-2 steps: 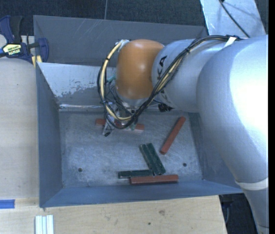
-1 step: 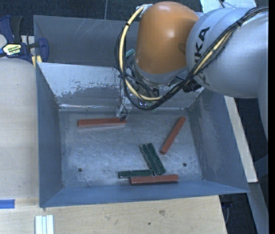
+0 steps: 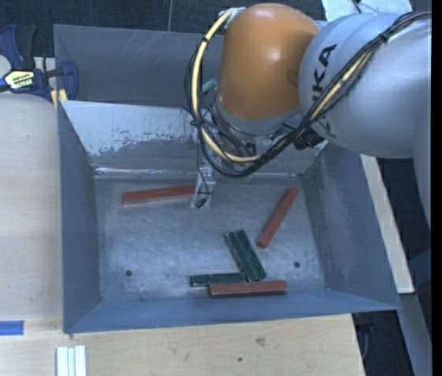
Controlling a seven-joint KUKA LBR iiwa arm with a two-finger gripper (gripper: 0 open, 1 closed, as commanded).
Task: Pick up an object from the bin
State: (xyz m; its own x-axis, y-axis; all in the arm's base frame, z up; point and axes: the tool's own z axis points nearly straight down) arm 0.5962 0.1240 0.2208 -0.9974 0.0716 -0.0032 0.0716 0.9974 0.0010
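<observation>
Near the back wall of the bin [image 3: 78,233], left of centre: red-brown flat bar [image 3: 157,197], lying flat on the floor. Long axis runs roughly left-right, right end slightly higher in view. At that right end sits the gripper [image 3: 203,190], touching or just beside the bar, can't tell which. Can't tell open or closed either.

Right of centre is a second red-brown bar [image 3: 277,216], diagonal, upper end toward the right wall.

Front cluster, touching or overlapping:
- dark green bar [image 3: 244,254], diagonal
- another dark green bar [image 3: 215,280], left-right
- third red-brown bar [image 3: 248,288], left-right along the front wall

Legible text: "KA" in black on the grey arm link [image 3: 324,63], beside the orange wrist cover [image 3: 264,53].
</observation>
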